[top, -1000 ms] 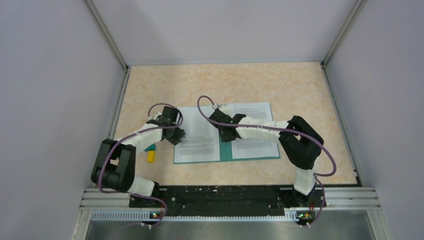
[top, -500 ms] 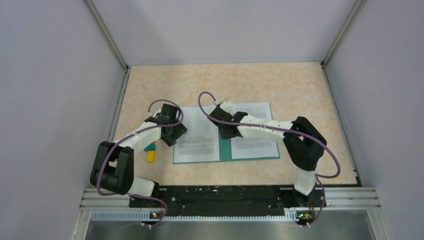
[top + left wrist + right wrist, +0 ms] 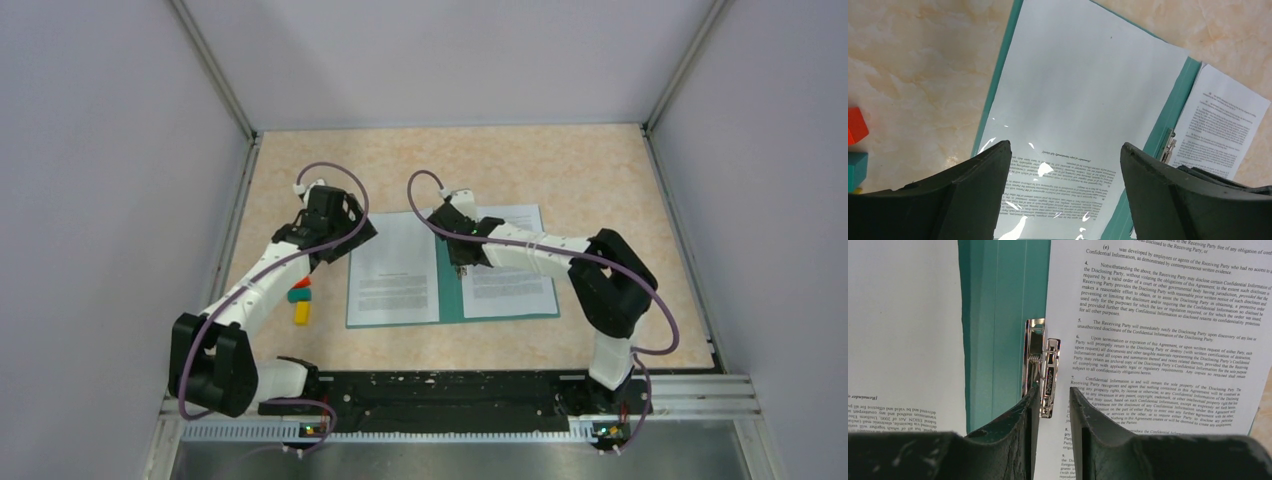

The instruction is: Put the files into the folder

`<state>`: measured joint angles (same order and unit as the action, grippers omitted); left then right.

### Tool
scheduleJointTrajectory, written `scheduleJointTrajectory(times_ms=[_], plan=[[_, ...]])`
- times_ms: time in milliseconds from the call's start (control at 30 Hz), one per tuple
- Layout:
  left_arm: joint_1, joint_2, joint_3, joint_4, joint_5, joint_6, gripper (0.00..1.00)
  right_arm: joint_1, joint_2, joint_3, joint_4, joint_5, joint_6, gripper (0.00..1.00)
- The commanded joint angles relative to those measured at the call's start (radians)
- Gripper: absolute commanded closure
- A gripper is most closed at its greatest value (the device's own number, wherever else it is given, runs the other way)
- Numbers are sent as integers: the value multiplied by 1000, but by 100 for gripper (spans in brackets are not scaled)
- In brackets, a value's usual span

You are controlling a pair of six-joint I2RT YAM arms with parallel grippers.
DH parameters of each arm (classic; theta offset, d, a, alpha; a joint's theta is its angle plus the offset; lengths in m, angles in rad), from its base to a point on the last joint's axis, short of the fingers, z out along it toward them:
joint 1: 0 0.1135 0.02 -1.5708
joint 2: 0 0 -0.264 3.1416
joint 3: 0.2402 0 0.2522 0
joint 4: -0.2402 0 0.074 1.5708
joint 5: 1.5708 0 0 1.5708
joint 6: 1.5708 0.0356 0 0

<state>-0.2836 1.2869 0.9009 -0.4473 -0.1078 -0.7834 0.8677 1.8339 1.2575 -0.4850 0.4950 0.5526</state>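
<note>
The folder [image 3: 450, 302] lay open on the table [image 3: 560, 180], and the files looked largely placed. One printed sheet [image 3: 395, 270] rested flat on the flap just ahead of and below the left hand [image 3: 345, 238]. A second sheet [image 3: 510, 285] lay on the other flap, directly beyond the right hand [image 3: 1053, 390], with its inner edge at the metal clip [image 3: 1043, 370]. The left hand was spread wide and held nothing, poised over the far corner of its sheet. The right hand's fingers stood narrow, one on each side of the clip's lever. A sliver of gap showed on one side, so it seemed to bracket the lever rather than pinch it. Judging by this, what remained was to secure the pages under the clip and close the cover. Whether the clip already bit down on the paper could not be told. Compared with a second earlier, the left hand had risen off the sheet's outer edge, moved toward the far side and opened from a much narrower set. The right hand had crept slightly farther along the spine. Three small coloured blocks [image 3: 300, 298] sat off to the outer side of the left hand, apart from the folder.
</note>
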Motion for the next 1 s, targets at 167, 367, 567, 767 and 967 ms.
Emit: scheduleJointTrajectory(times_ms=[167,367,567,767,967], plan=[[10,-11,-24,63,41,117,15,-10,28,-23,126,-72,-27,75],[17,7,-25,58,50,140,15,-11,47,-47,136,-81,-13,77],[24,-7,-37,60,15,130,16,4,48,-75,145,-93,8,80],[30,-6,-50,59,-35,109,15,28,58,-66,94,-27,5,81],[35,0,-49,53,-68,88,15,47,91,-29,52,2,-6,80]])
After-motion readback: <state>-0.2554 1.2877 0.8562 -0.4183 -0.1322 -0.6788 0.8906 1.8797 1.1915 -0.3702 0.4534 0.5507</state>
